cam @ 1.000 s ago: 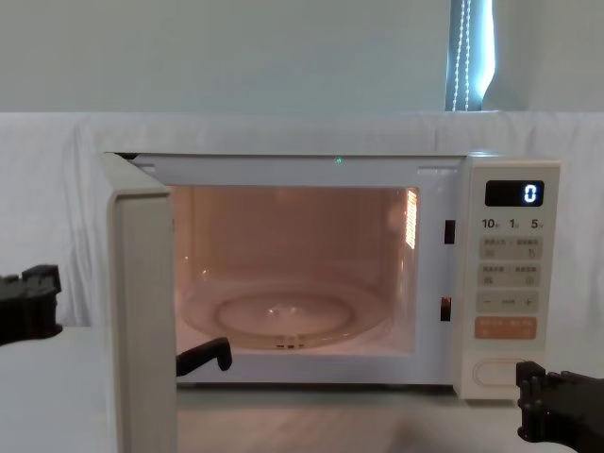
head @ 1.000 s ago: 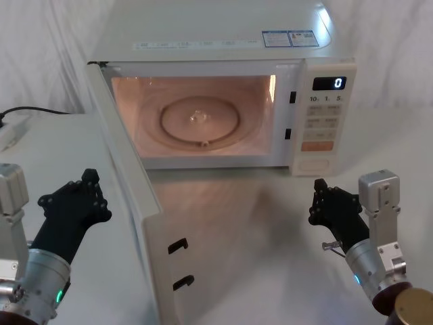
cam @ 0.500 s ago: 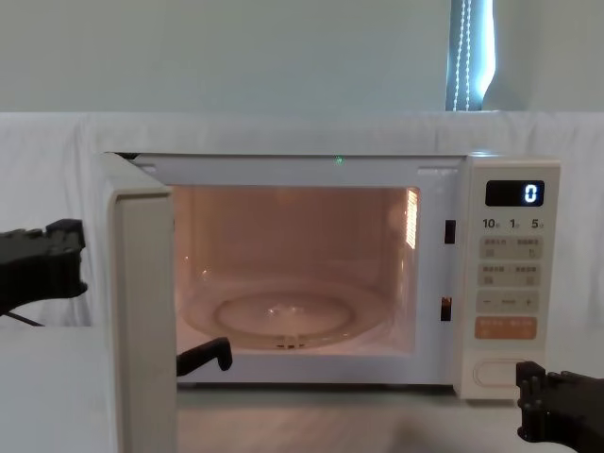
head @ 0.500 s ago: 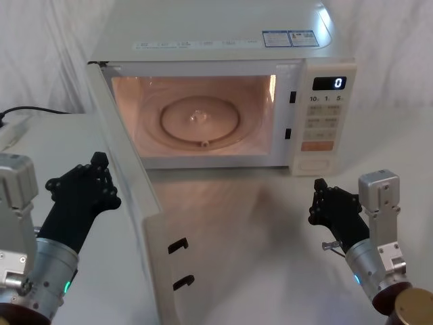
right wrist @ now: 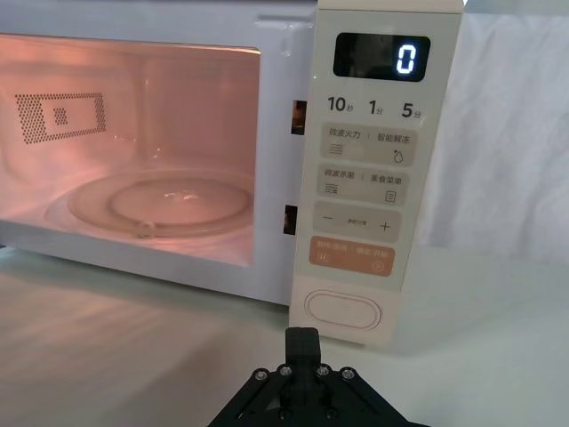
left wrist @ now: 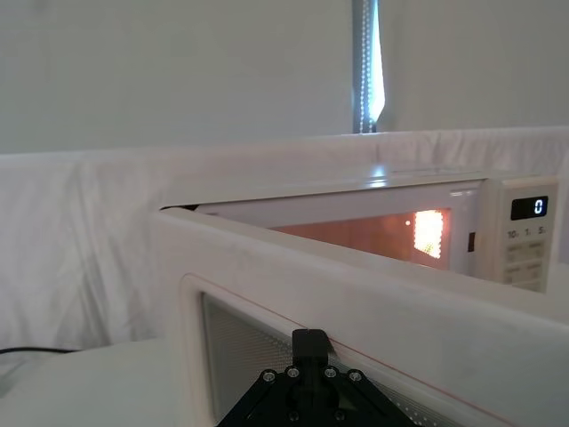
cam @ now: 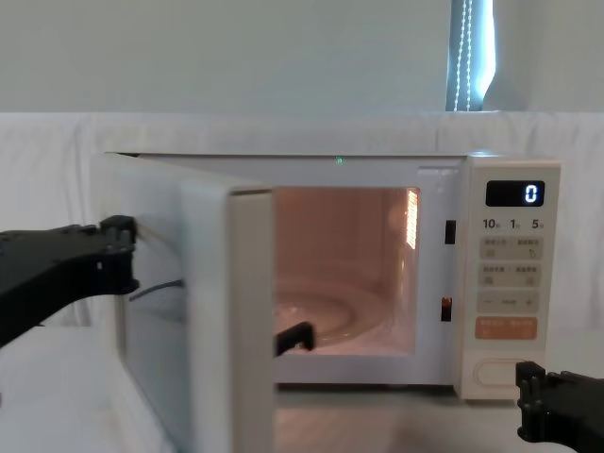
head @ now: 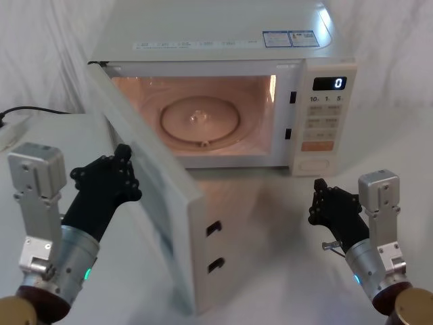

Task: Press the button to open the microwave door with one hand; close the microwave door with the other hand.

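Note:
The cream microwave [head: 203, 40] stands at the back with its cavity lit and its display reading 0. The microwave door [head: 196, 223] hangs about half open, hinged on the left. My left gripper [head: 123, 159], shut, rests against the door's outer face [cam: 203, 311] by the window, as the left wrist view also shows with the gripper [left wrist: 308, 342] at the door [left wrist: 356, 302]. My right gripper [head: 318, 196] is shut and hovers low in front of the control panel. It is a short way from the wide cream button [right wrist: 342, 313], not touching it.
A glass turntable [head: 199, 122] lies inside the cavity. A black cable [head: 34, 110] and a white device [head: 10, 132] lie on the table at the far left. White cloth hangs behind the microwave. Bare tabletop [head: 270, 223] lies between the door and my right gripper.
My left gripper has moved forward and right onto the door's outer face. The door has swung from wide open to about half open. The right gripper has not moved.

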Available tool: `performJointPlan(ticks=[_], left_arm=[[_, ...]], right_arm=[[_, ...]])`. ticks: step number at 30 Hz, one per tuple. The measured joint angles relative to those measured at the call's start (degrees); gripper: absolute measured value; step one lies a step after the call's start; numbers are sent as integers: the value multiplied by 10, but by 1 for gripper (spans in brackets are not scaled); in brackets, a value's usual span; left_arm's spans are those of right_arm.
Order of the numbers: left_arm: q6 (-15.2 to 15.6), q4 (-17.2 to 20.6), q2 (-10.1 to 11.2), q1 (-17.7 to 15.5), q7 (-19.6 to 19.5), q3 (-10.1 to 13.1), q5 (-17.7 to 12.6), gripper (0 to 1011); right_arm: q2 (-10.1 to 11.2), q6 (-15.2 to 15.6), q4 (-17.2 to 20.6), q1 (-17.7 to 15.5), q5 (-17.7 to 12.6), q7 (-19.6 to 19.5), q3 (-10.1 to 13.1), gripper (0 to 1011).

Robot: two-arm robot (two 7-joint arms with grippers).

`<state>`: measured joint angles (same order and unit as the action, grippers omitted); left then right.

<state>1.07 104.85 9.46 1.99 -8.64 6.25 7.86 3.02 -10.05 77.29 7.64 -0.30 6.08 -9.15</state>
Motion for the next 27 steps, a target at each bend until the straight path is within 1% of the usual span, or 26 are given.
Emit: performJointPlan(ticks=[4,5,11,18,21,27], left_arm=[[-6,-17,-3,-16,-6,9,0,0],[-6,-17,-3,-16,-6,9,0,0],[-2,-33,-8,-40,-15,21,7,0],[27,-50,-12,-68,-28,34,32,0],[42,-60,-13,-84,-34,43,45,0],[54,-79,-13,-107,-39,57,56,0]], right_arm=[[0,0,0,0,0,0,0,0],[0,0,0,0,0,0,0,0],[0,0,0,0,0,0,0,0],[0,0,0,0,0,0,0,0],[0,0,0,0,0,0,0,0],[0,0,0,0,0,0,0,0]])
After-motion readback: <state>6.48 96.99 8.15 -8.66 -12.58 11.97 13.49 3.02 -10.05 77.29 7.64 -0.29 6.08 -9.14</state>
